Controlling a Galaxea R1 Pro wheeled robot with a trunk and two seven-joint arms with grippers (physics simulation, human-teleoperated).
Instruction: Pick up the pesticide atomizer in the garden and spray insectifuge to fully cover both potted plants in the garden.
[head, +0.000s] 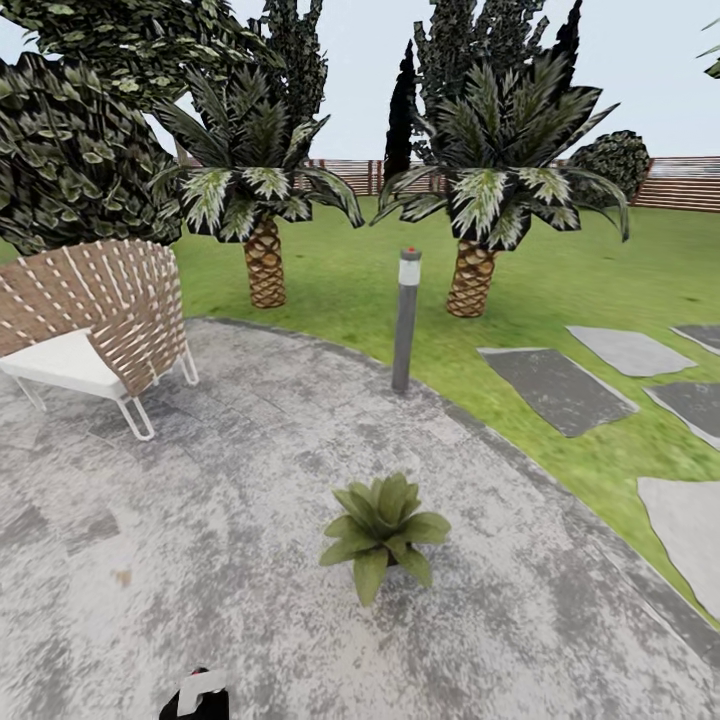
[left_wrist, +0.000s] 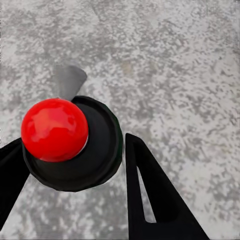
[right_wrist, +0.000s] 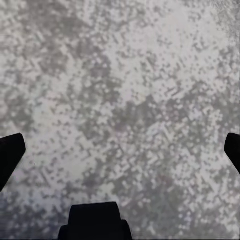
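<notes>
At the very bottom edge of the head view, at about 6 o'clock, the pale trigger head of the pesticide atomizer (head: 200, 690) pokes up over a dark body. In the left wrist view the atomizer (left_wrist: 75, 145) is seen from above as a round dark bottle with one red ball-like cap on top, sitting between the two black fingers of the left hand (left_wrist: 75, 165), which close narrowly against its sides, holding it over the mottled grey paved patio (left_wrist: 175, 65). The right hand (right_wrist: 120, 150) hangs over the same paving with its two fingertips far apart at the picture's edges, spread wide and holding nothing. In the head view, one potted plant (head: 384, 532), a low rosette of broad pointed leaves, stands on the patio (head: 200, 520) just ahead, at about 1 to 2 o'clock from the atomizer, well to its right. Beyond it, at 12 o'clock near the patio's rim, stands one grey bollard lamp (head: 405, 320). One wicker seat (head: 95, 320) with a white cushion sits at 10 o'clock. On the green lawn (head: 340, 270) behind rise two palms with scaly trunks, one (head: 262, 200) at 11 o'clock and one (head: 480, 200) at 1 o'clock. Five grey stepping slabs (head: 555, 388) lie in the grass at 2 to 3 o'clock, and a brown slatted fence (head: 680, 182) runs along the far edge.
</notes>
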